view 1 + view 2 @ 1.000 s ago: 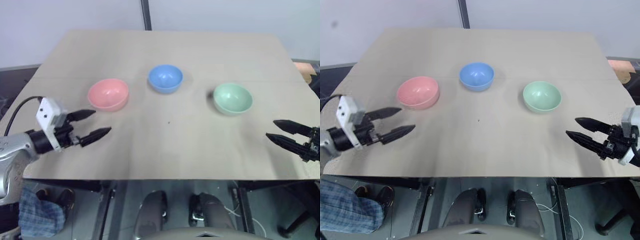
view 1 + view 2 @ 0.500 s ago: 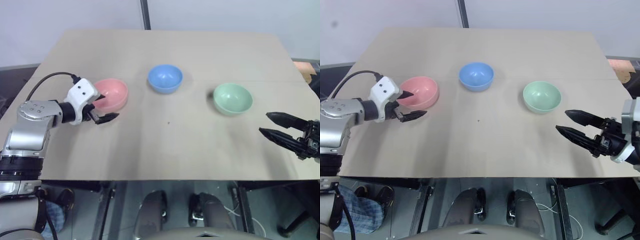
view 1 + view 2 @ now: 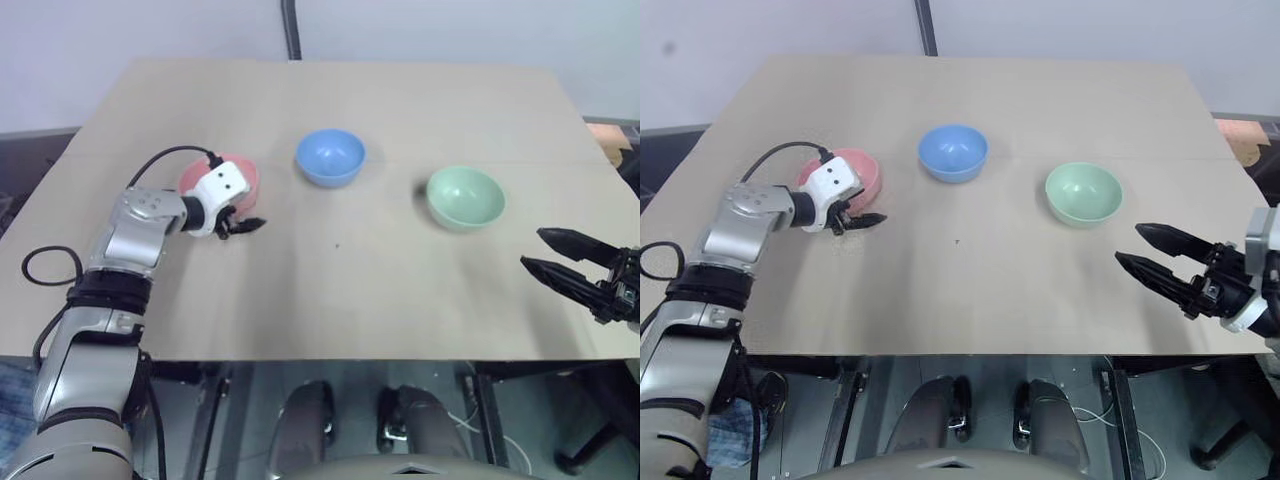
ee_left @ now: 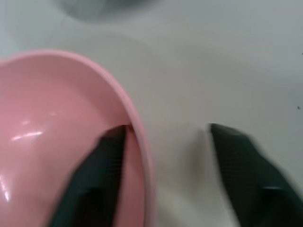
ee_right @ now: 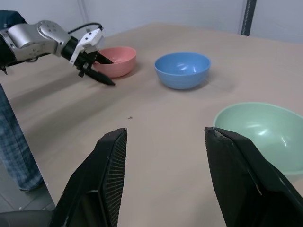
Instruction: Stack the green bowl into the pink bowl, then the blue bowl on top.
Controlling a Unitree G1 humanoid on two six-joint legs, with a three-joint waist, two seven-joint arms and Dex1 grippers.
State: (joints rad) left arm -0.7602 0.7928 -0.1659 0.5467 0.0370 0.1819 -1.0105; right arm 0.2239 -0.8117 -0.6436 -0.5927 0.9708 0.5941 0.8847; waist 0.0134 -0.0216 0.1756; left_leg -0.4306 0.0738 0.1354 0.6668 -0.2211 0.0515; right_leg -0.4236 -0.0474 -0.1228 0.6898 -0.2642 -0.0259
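Left gripper [image 4: 163, 142] reaching at frame left, jaws parted astride near rim of small salmon-pink plastic bowl [image 3: 236, 172], one finger inside per left wrist view; grip unclear. Right gripper [image 3: 1137, 249] wide open, empty, lower right.

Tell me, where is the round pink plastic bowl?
In the left eye view, the round pink plastic bowl sits on the table's left side, left of the blue bowl, with the left gripper straddling its rim.
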